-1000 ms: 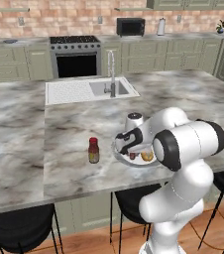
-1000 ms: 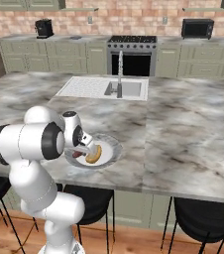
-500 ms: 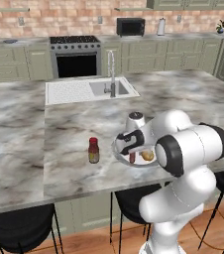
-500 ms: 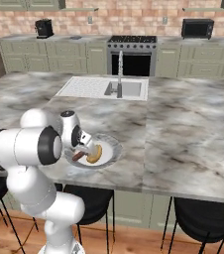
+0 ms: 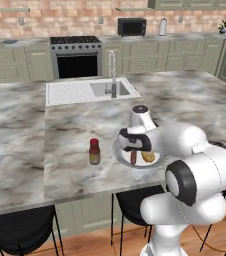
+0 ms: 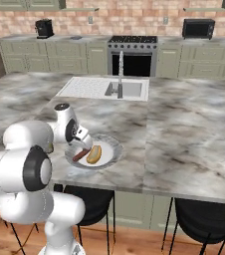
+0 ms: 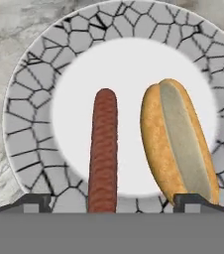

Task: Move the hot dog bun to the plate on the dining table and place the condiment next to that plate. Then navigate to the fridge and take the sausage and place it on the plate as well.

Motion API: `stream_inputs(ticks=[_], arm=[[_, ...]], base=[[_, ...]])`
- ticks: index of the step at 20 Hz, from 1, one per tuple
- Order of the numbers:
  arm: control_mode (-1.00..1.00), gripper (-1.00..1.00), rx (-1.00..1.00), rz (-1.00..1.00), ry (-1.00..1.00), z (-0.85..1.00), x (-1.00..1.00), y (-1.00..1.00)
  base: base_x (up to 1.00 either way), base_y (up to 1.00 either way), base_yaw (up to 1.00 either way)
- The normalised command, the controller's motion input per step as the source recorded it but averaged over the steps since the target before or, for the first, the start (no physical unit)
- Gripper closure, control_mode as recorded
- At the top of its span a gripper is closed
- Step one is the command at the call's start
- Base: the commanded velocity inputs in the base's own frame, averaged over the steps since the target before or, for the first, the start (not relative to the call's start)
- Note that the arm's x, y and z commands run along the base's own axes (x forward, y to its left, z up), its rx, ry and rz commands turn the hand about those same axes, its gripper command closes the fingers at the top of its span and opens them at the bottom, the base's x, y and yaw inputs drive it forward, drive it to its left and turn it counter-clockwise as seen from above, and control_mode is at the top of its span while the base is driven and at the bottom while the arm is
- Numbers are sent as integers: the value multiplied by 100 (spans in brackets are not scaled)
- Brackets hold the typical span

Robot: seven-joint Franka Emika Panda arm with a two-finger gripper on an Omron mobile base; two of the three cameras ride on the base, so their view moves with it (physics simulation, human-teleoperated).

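Sausage [image 7: 103, 149] lies centre-frame beside the bun [image 7: 177, 144]: firm, slick, grab mid-length; hand [image 7: 111, 201] spread apart, empty.

1. Plate [image 7: 34, 124]: smooth white centre, rim patterned like grey cracked stone.
2. Sausage [image 7: 103, 149]: reddish-brown, finely ribbed skin.
3. Hot dog bun [image 7: 176, 144]: golden, matt crust.
4. Countertop [image 5: 75, 130]: polished grey-veined marble.
5. Condiment bottle [image 5: 94, 152]: glossy red.

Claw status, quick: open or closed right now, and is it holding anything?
Claw: open, holding nothing; the brown sausage lies on the round white plate with grey cracked rim, between the spread tips.
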Motion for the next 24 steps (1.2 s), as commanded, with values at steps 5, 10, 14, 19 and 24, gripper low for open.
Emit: stream_inputs(ticks=[5,10,14,19,24], arm=[[-100,-100,0,-6,-8,54,-42,-1],[-100,-100,0,-4,-8,50,-48,-4],[-100,-100,0,-1,-13,46,-57,-16],[-100,-100,0,0,-18,49,-58,-18],[-100,-100,0,0,-19,53,-58,-16]], base=[[0,0,0],[0,0,0],[0,0,0],[0,0,0],[0,0,0]])
